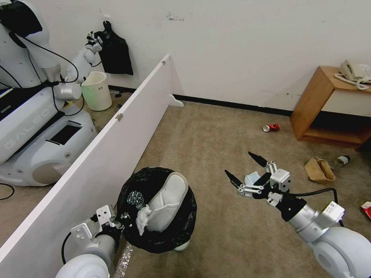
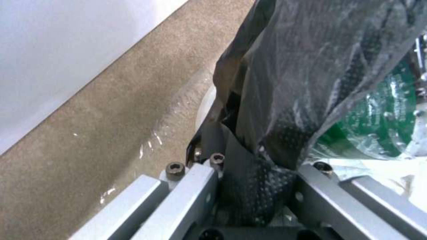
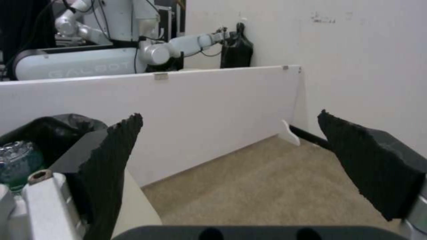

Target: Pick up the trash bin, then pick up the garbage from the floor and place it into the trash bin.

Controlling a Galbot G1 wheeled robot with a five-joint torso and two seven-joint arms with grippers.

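The trash bin [image 1: 156,235], a bucket lined with a black bag, is at the lower middle of the head view. It holds a white slipper [image 1: 169,200], a white tissue [image 1: 142,220] and a clear bottle [image 1: 135,198]. My left gripper [image 1: 121,221] is shut on the bin's bag-covered rim; the left wrist view shows the black bag [image 2: 285,100] pinched between the fingers of this gripper [image 2: 258,186]. My right gripper [image 1: 239,163] hangs open and empty above the carpet, right of the bin, also open in its own view [image 3: 240,150]. A light-blue face mask [image 1: 251,178] lies just behind it.
A red can [image 1: 271,127], a brown paper bag [image 1: 319,170], a small bottle [image 1: 342,159] and a red packet [image 1: 367,209] lie on the carpet to the right. A long white partition [image 1: 96,154] runs on the left, with another robot [image 1: 34,116] and a pale bucket [image 1: 96,91] behind it. A wooden side table [image 1: 309,108] stands far right.
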